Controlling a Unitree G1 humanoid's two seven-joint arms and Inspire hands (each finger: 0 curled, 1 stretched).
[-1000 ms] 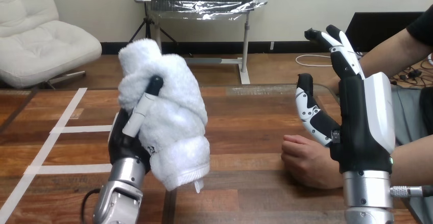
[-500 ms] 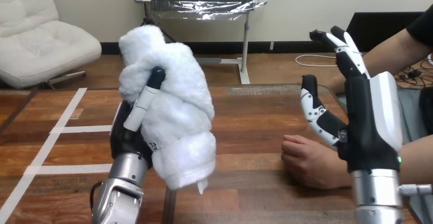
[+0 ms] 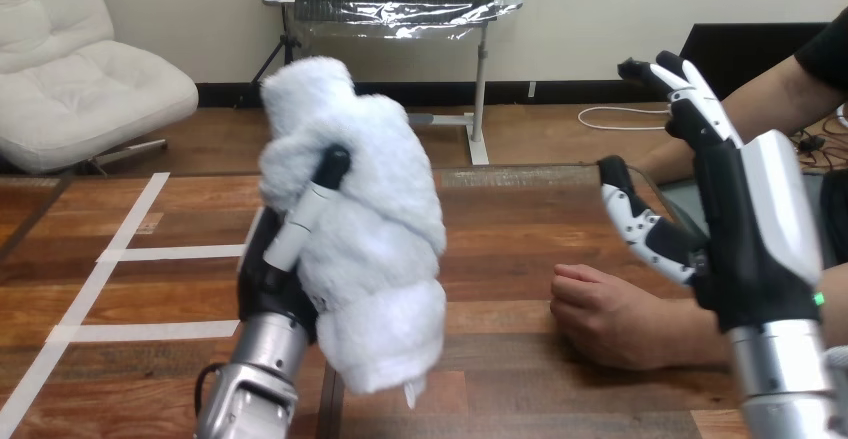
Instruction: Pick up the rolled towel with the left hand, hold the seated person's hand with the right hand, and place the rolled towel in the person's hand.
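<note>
A white rolled towel (image 3: 375, 229) stands upright above the table's left half, held by my left hand (image 3: 275, 279), whose thumb curls across its front. The person's hand (image 3: 605, 314) rests on the table at the right, fingers curled loosely toward the centre. My right hand (image 3: 745, 229) hovers just right of it and above the person's forearm, fingers straight and pointing up, thumb spread toward the left. I see no contact between my right hand and the person's hand.
The wooden table (image 3: 500, 229) has white tape lines (image 3: 130, 254) at its left side. A bare stretch of table lies between the towel and the person's hand.
My left hand has carried the towel to the right, toward the table's centre. My right hand has drifted right and slightly outward. The person's hand has stayed put.
</note>
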